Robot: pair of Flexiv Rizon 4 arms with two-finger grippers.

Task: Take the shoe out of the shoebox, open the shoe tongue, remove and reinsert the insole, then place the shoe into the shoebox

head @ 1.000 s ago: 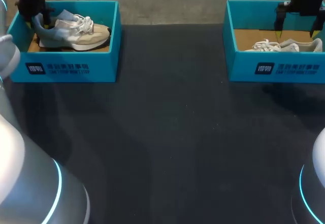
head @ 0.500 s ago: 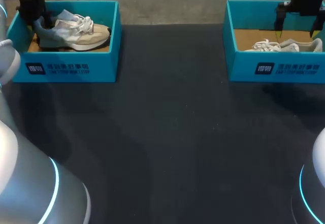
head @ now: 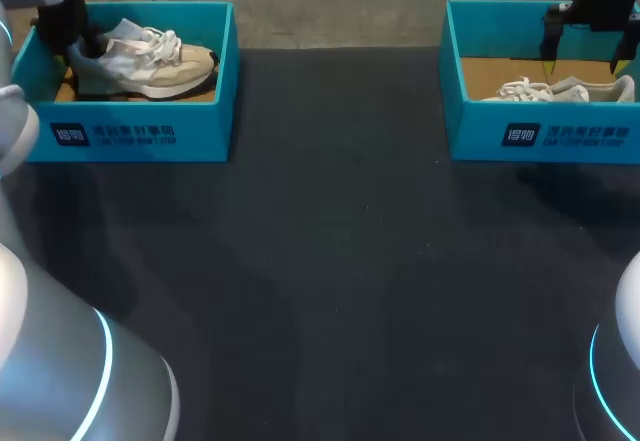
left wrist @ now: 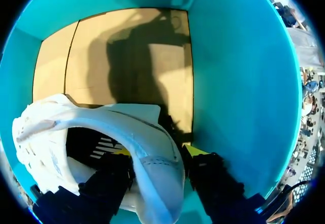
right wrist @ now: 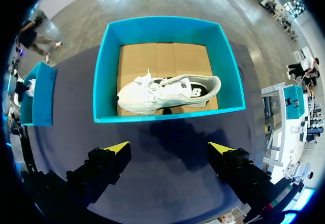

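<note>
Your left gripper [left wrist: 158, 155] pinches the shoe [left wrist: 76, 117] at its heel (the right gripper [right wrist: 170, 147] is spread). Lift straight up, clear of the shoebox [left wrist: 238, 92].

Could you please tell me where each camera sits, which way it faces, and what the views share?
Head view: fixed above and behind, facing down on the table; left arm and right arm at its sides.
Left wrist view: on the left wrist, looking down into the left shoebox; own jaws clamp the beige shoe at its heel.
Right wrist view: on the right wrist, looking down on the right shoebox and white shoe; own jaws open.
Shared: head and right wrist views both show both shoeboxes.
</note>
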